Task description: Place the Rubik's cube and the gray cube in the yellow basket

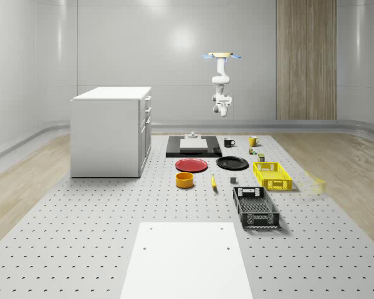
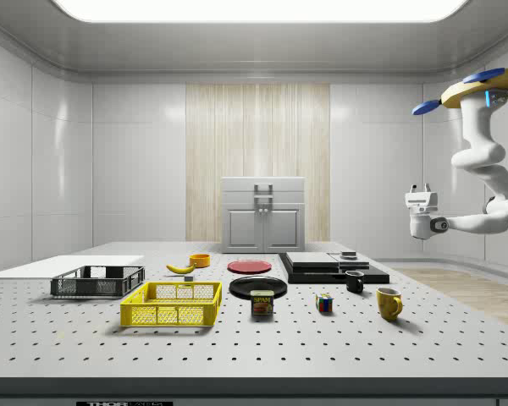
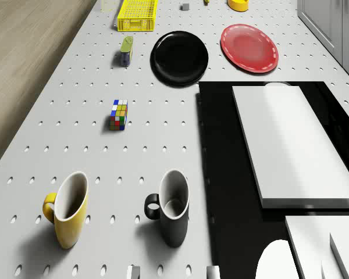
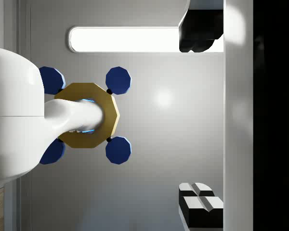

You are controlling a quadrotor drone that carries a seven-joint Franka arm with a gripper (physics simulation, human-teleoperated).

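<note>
Overhead, the drone (image 1: 221,56) hovers high above the far end of the perforated table (image 1: 81,237), beyond the black slab (image 1: 193,149). Its arm is folded so that the gripper (image 2: 421,193) points up at the ceiling, well clear of everything. The wrist view shows the jaws spread wide with nothing between them. The yellow basket (image 1: 272,175) lies along the table's edge at the whole-scene view's right. It is a stiff lattice box, open on top, so things can be lowered straight in. The Rubik's cube (image 3: 119,114) stands on the table toward that same edge, farther back than the basket, between the yellow mug (image 3: 67,209) and a can (image 3: 126,50), apart from both. It looks rigid and light, with smooth, probably slick faces, so I would pinch it square across two opposite flat sides, not corner to corner. The gray cube (image 1: 233,181) is smaller and sits just inboard of the basket. It looks hard, light and plain, and the same flat-sided pinch from above should suit it, centred with care. The can's label reads SPAM in the side view.
</note>
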